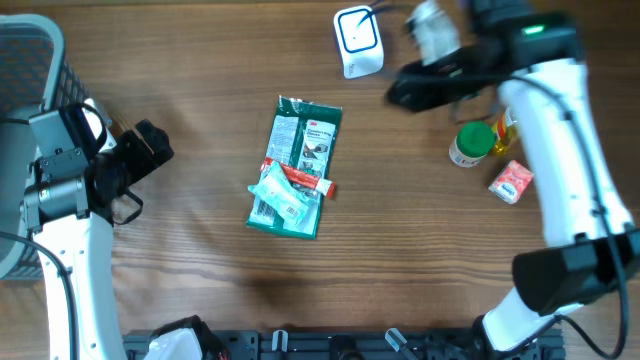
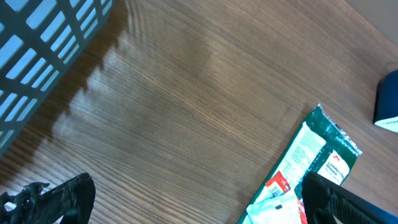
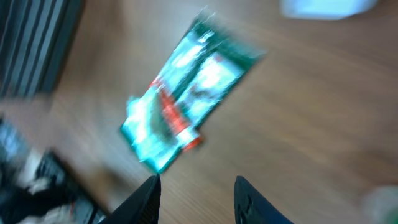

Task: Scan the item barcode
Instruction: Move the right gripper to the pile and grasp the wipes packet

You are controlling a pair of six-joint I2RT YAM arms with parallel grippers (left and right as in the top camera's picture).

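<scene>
Green packet point(image 1: 305, 135) lies flat in the middle of the wooden table point(image 1: 200, 280), a red tube point(image 1: 303, 179) and a small white pouch point(image 1: 280, 196) resting on its near end; its long axis runs from the near side to the far side, only a little tilted. The left gripper point(image 2: 193, 202), jaws wide apart and empty, stands level with it. It seems slightly farther off than the right gripper point(image 3: 198, 186), whose jaws are partly apart on nothing, beside the white scanner point(image 1: 358, 40).

Left tool point(image 1: 152, 148) gapes wide; right tool point(image 3: 198, 196) partly parted, empty.
</scene>
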